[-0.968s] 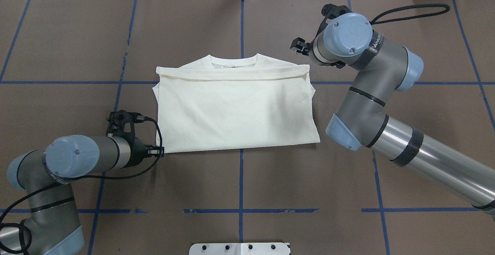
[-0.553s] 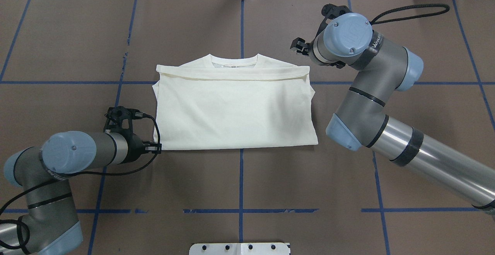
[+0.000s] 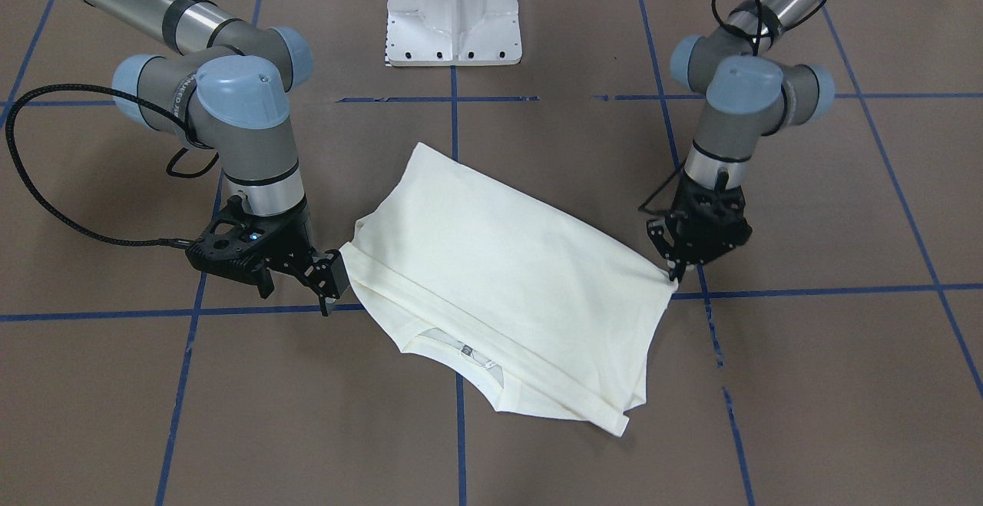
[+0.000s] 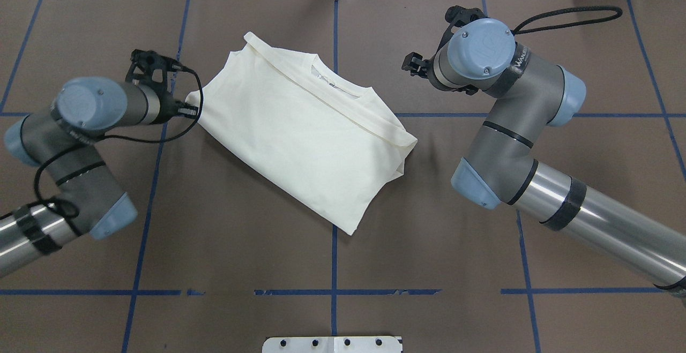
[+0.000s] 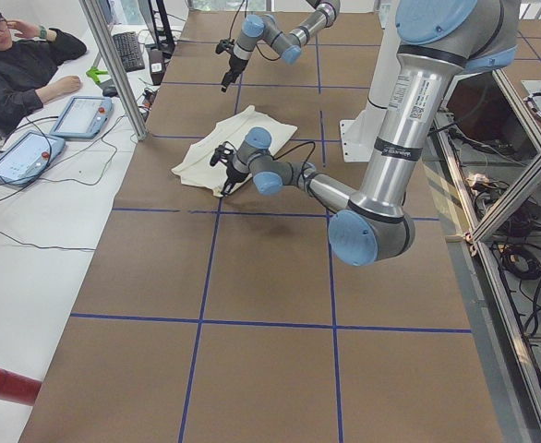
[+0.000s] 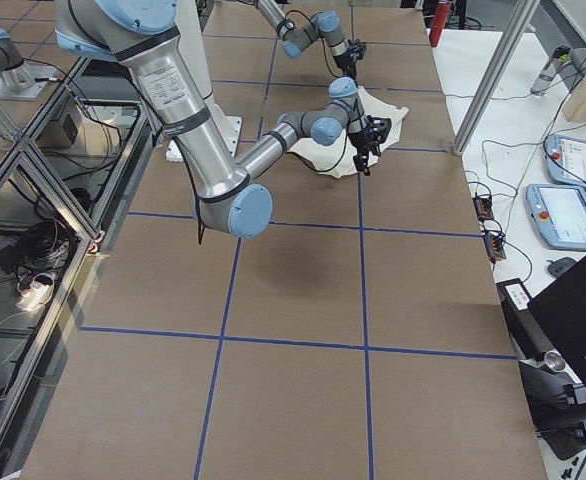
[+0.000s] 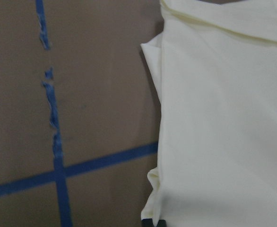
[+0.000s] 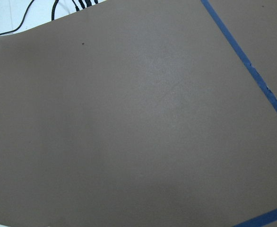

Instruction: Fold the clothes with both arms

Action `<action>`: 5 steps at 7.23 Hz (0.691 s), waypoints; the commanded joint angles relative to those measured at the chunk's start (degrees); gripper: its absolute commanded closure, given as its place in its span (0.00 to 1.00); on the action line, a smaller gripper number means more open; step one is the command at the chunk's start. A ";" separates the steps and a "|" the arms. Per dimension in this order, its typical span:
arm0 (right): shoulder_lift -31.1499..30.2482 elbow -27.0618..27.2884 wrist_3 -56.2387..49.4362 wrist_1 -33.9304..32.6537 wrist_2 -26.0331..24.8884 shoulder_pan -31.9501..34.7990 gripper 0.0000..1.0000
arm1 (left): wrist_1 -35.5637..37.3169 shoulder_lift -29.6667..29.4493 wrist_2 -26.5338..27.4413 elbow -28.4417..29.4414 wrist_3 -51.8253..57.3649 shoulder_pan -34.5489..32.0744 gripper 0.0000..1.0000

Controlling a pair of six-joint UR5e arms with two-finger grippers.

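The cream shirt (image 4: 305, 133) lies folded and skewed on the brown table, collar (image 4: 343, 86) toward the far side, plain side up; no print shows except a small neck label. My left gripper (image 4: 194, 111) is shut on the shirt's left corner, which the front view shows pinched and pulled taut under the same gripper (image 3: 674, 276). The left wrist view is filled by shirt (image 7: 223, 118) on the right. My right gripper (image 4: 411, 65) hovers open off the shirt's far right, holding nothing. In the front view it (image 3: 332, 279) looks close to the shirt's edge, but its wrist view shows only bare table.
The white pedestal base (image 3: 453, 11) stands at the robot's side of the table. Blue tape lines (image 4: 334, 267) cross the brown surface. A person (image 5: 21, 69) sits at a side desk with tablets (image 5: 81, 115). A metal post (image 5: 114, 65) stands at that table edge.
My left gripper moved away from the robot with the shirt's corner, swinging the shirt round so it lies diagonally. The right arm has not moved.
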 commanded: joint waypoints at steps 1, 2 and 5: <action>0.23 0.16 0.36 0.03 -0.05 -0.06 0.00 | -0.73 -17.48 0.36 21.47 4.03 -5.67 1.00; 0.41 0.16 0.44 0.03 0.03 -0.06 0.00 | -2.38 -22.09 0.45 27.65 4.03 -6.47 1.00; 1.02 -0.28 1.14 -0.05 -0.23 -0.85 0.00 | -9.58 -22.06 1.60 30.98 4.03 -7.18 0.01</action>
